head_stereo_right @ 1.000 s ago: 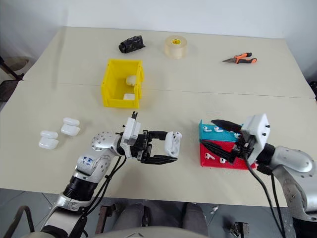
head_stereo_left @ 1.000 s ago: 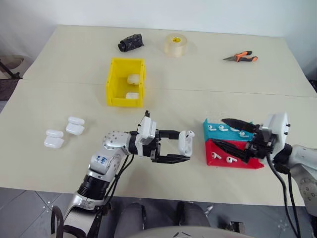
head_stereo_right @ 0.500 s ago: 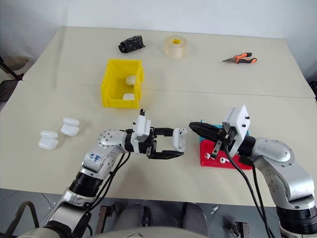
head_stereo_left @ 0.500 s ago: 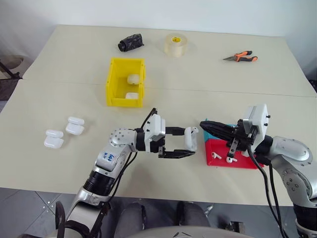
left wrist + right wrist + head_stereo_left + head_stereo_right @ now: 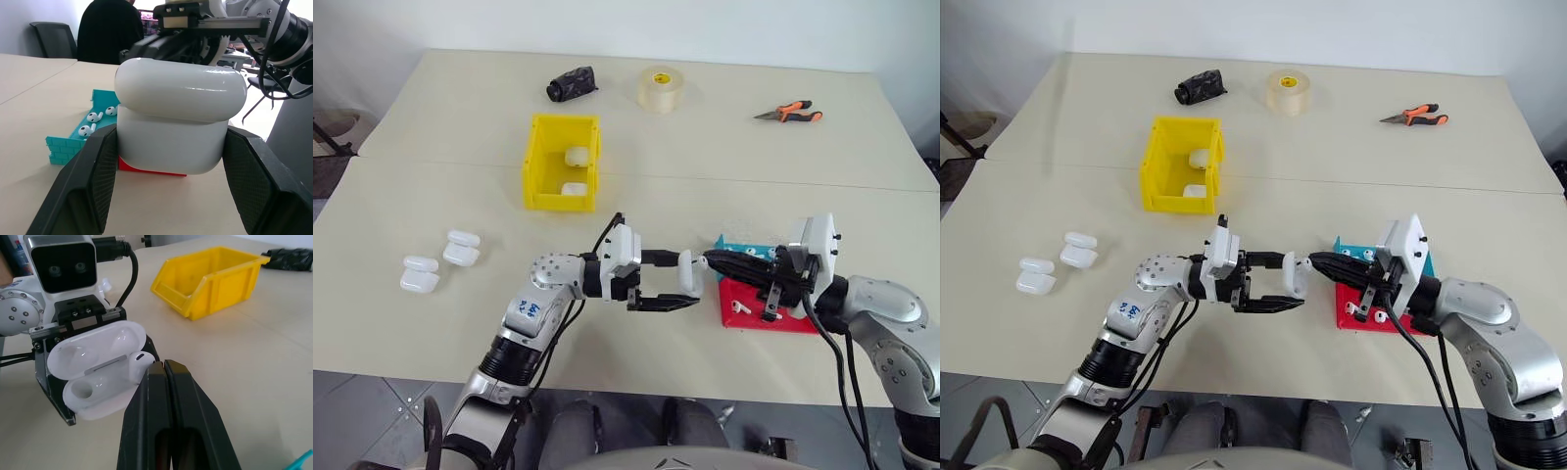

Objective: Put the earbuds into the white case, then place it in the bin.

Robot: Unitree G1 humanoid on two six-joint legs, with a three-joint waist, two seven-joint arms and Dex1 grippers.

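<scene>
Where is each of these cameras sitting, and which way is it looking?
Head views: a stereo pair looking down over both arms, the table and the bin.
Left wrist view: along the left gripper, shut on the white case; the trays lie beyond.
Right wrist view: along the right gripper, shut fingers pressing an earbud at the open case.
Shared: every view shows the case.

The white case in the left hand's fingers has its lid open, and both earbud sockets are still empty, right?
Not quite. The white case, held open in the left gripper, has only one socket empty. The right wrist view shows an earbud at the other socket, pressed by the tips of the right gripper's empty, shut fingers.
</scene>
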